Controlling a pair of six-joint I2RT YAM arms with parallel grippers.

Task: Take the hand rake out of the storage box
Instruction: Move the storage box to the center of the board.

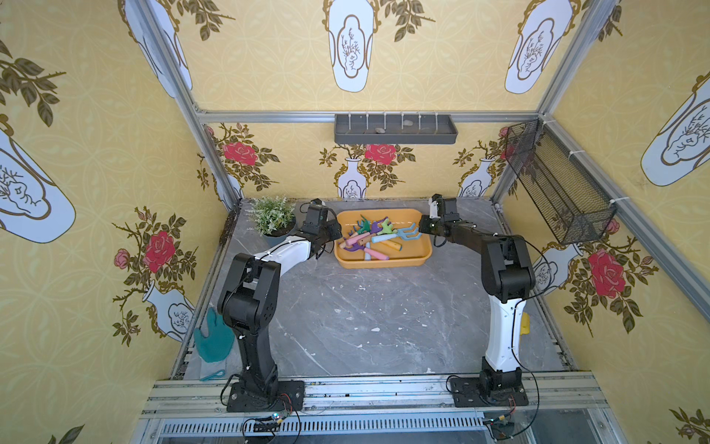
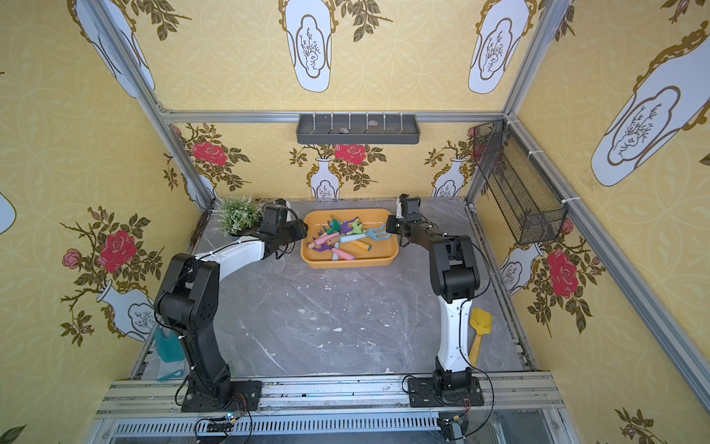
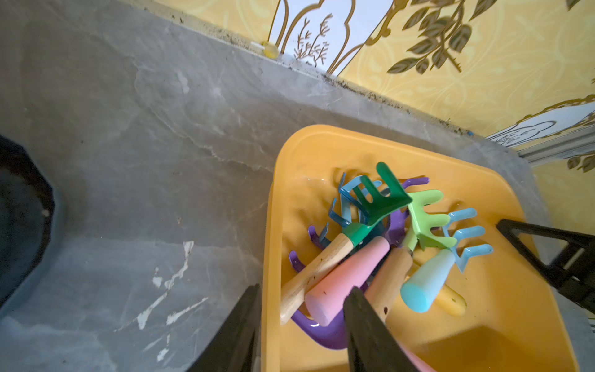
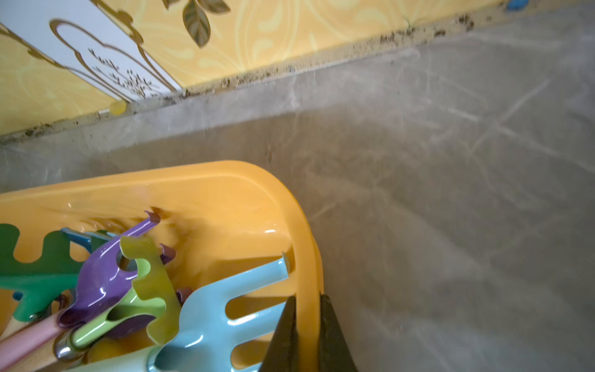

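Marble [image 1: 365,315], orange storage box [image 1: 384,263], right end effector [image 4: 307,299] pinching rim [image 4: 306,257], left end effector [image 3: 304,286] spread

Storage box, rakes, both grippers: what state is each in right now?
storage box: upright on the table, holding the rakes.
hand rakes: piled inside the box, none lifted.
left gripper: open, fingers straddling the box wall.
right gripper: shut on the box rim.
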